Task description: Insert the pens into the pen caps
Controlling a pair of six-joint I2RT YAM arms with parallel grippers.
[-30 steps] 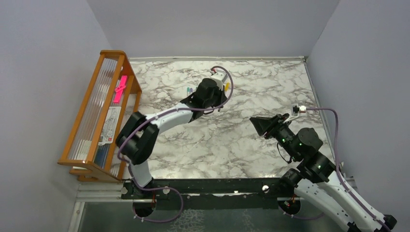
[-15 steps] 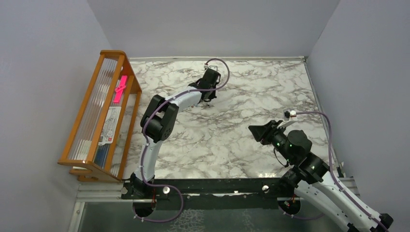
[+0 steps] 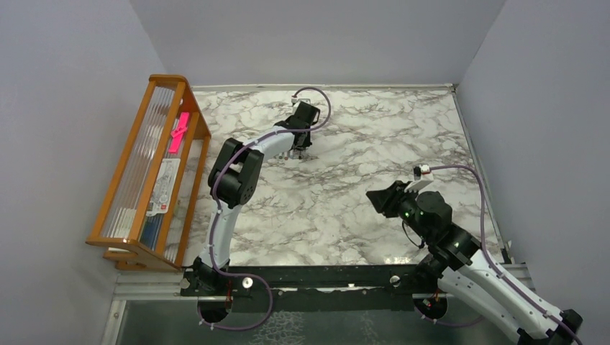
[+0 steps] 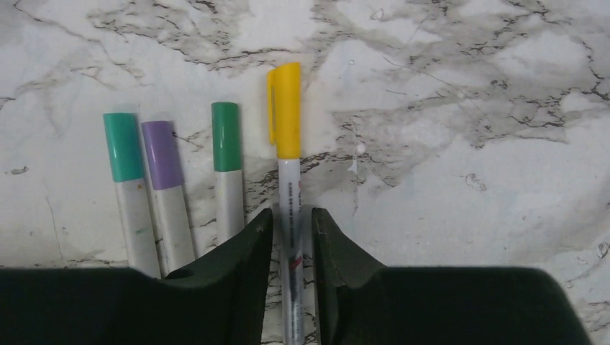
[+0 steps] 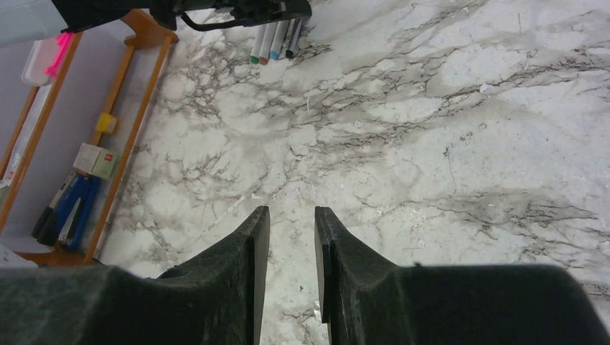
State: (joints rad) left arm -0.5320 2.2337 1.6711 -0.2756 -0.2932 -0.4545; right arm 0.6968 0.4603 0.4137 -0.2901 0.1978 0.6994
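- Worktop [image 3: 345,208]: flat and glossy, white with grey marble veining. Plain grey walls close it in on three sides.
- Pens: four lie parallel at the far centre of the worktop, each with a cap fitted. The barrels are smooth, round and white-grey.
- Caps, left to right in the left wrist view: teal cap [image 4: 122,146], purple cap [image 4: 162,154], green cap [image 4: 226,136], yellow cap [image 4: 286,108]. All are matte plastic cylinders. The yellow one has a clip along its left edge and reaches farther forward than the rest.
- Left jaws: slightly parted, straddling the barrel of the yellow-capped pen [image 4: 290,187], which lies on the worktop. A slim gap shows on each side, so the jaws are not clamped on it. The black left finger covers the lower barrel of the green-capped pen [image 4: 229,205].
- Top view: the left arm [image 3: 252,154] overhangs the row and hides most of it.
- Right jaws: a narrow gap with nothing between them, above bare marble at the near right, well apart from the pens.
- Wooden rack [image 3: 144,165]: stands against the left wall. It holds a pink strip [image 3: 178,131], a small box [image 5: 93,159] and a blue item [image 5: 68,212].
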